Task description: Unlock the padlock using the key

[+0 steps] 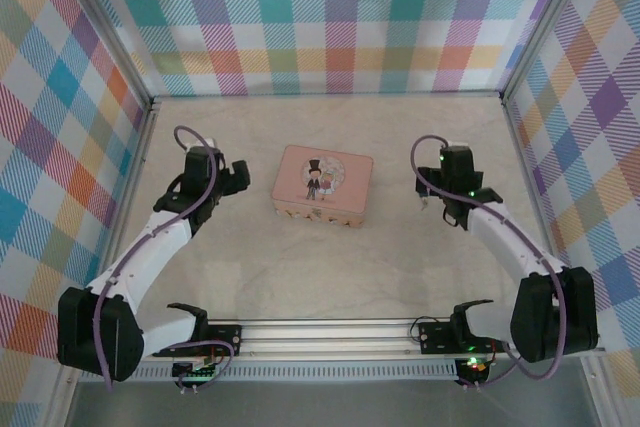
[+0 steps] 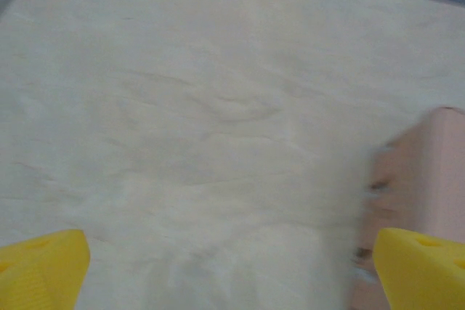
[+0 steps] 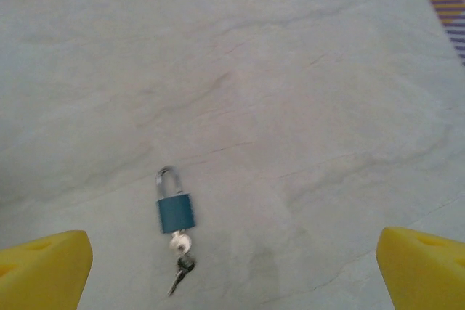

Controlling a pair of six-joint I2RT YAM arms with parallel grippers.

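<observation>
A small blue padlock with a silver shackle lies flat on the pale table. The silvery key sticks in its bottom end, and a second dark key hangs from it on a ring. My right gripper hovers above them, open, with its yellow fingertips far apart and nothing between them. The padlock lies left of the middle of that gap. My left gripper is open too, over bare table just left of the pink tin. From above, the left gripper and the right gripper flank the tin.
The pink picture tin stands shut in the middle of the table. Plaid walls enclose the left, back and right sides. Bare table surface stretches between the tin and the arm bases.
</observation>
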